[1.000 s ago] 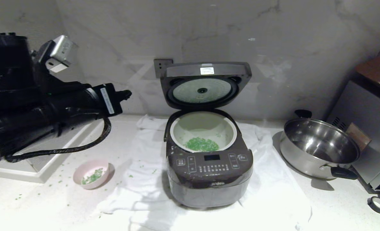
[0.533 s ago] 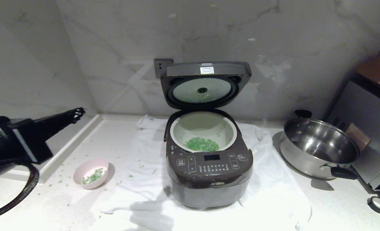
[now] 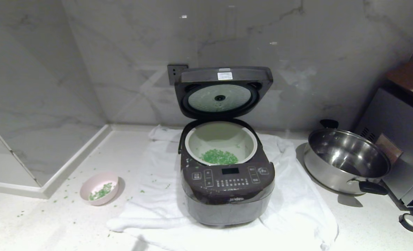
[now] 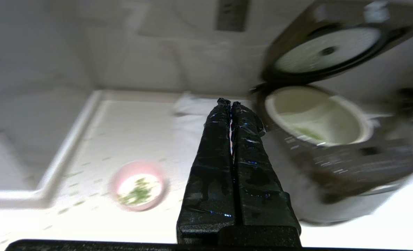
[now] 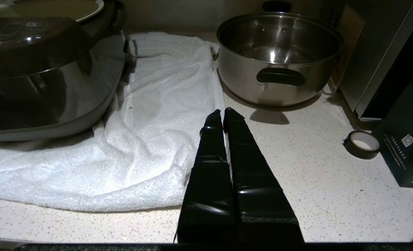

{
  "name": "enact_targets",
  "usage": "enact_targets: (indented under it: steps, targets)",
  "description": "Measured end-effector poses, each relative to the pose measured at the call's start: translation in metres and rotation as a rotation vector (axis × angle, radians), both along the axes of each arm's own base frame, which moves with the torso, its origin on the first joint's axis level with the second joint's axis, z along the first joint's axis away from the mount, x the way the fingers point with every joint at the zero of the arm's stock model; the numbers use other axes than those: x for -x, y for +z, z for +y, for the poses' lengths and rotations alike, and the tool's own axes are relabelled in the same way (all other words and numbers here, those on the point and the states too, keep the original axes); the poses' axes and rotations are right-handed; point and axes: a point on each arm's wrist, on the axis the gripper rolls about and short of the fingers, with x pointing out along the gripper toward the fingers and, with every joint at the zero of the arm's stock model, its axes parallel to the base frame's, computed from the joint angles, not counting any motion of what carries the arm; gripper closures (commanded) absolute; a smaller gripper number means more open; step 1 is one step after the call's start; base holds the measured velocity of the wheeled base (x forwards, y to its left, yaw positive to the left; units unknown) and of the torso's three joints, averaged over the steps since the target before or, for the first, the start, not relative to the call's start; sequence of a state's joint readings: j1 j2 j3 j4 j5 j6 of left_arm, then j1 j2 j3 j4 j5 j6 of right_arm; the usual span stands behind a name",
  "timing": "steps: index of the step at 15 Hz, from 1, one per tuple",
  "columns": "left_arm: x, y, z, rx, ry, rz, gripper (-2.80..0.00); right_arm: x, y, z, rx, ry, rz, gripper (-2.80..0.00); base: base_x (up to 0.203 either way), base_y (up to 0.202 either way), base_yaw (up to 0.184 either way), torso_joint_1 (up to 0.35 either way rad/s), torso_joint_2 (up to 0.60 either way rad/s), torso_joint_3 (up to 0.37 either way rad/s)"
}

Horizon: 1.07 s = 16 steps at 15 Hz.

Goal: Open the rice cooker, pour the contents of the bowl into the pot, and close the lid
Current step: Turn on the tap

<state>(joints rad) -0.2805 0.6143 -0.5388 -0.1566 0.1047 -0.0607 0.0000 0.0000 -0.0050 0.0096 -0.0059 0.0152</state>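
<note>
Head view: we look forward and down on the rice cooker point(image 3: 227, 174), mid-distance. Left wrist view: we face past closed fingers toward the bowl point(image 4: 138, 185) and cooker, both shared with the head view. Right wrist view: low, close, facing the steel pan point(image 5: 279, 55), also shared.

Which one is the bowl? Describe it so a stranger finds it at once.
Start at the dark Midea rice cooker with its lid open, standing on a white towel. Look to its left, just off the towel's edge: the bowl sits on the speckled countertop. It is small and pale pink, holding green bits, unlike the big steel pan.
</note>
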Motion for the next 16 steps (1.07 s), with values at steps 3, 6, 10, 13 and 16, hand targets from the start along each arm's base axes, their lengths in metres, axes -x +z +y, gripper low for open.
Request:
enact_targets:
  steps: [3, 6, 10, 13, 16]
  targets:
    - [0.016, -0.019, 0.006, -0.033, 0.069, -0.02, 0.0, 0.0, 0.0, 0.0, 0.0, 0.0, -0.002, 0.0, 0.0, 0.0, 0.0, 0.0, 0.0, 0.0]
    - [0.035, -0.031, 0.01, -0.044, 0.127, -0.079, 0.0, 0.0, 0.0, 0.0, 0.0, 0.0, -0.002, 0.0, 0.0, 0.0, 0.0, 0.0, 0.0, 0.0]
    - [0.048, -0.056, 0.012, -0.148, 0.244, -0.116, 0.0, 0.0, 0.0, 0.0, 0.0, 0.0, -0.002, 0.0, 0.0, 0.0, 0.0, 0.0, 0.0, 0.0]
    - [0.052, -0.062, 0.012, -0.172, 0.32, -0.115, 0.0, 0.0, 0.0, 0.0, 0.0, 0.0, -0.001, 0.0, 0.0, 0.0, 0.0, 0.0, 0.0, 0.0]
    - [0.05, -0.082, 0.01, -0.209, 0.339, -0.063, 0.0, 0.0, 0.0, 0.0, 0.0, 0.001, 0.001, 0.0, 0.0, 0.0, 0.0, 0.0, 0.0, 0.0]
